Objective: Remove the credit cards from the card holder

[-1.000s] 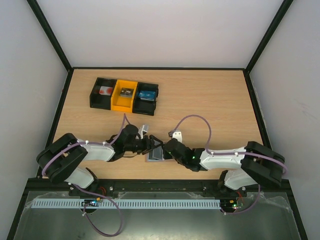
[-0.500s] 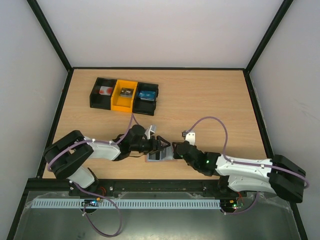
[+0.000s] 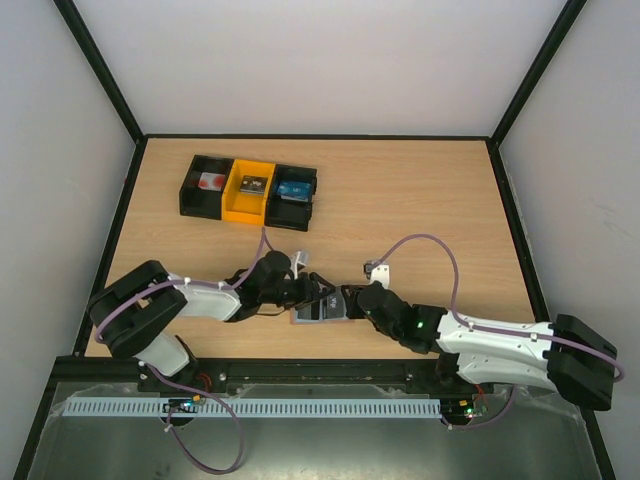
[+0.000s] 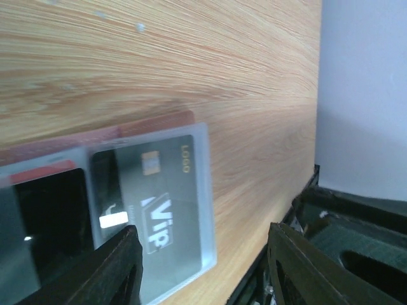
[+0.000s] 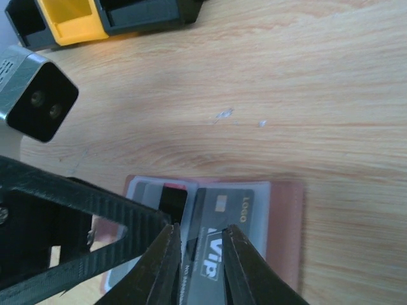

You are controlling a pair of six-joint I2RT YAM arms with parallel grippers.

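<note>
The card holder lies open on the tabletop near its front edge, between the two hands. A grey card sits under its clear pocket, with the edge of a red card showing beside it. The right hand is nearly together over the grey card; I cannot tell whether it pinches it. The left hand stands apart at the holder's corner, holding nothing

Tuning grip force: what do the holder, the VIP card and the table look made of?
Card: glossy dark plastic, printed, gold chip. Holder: mauve outer looks like matte faux leather or vinyl; pockets translucent plastic, print shows through. Table: wood-grain, probably laminate.
</note>
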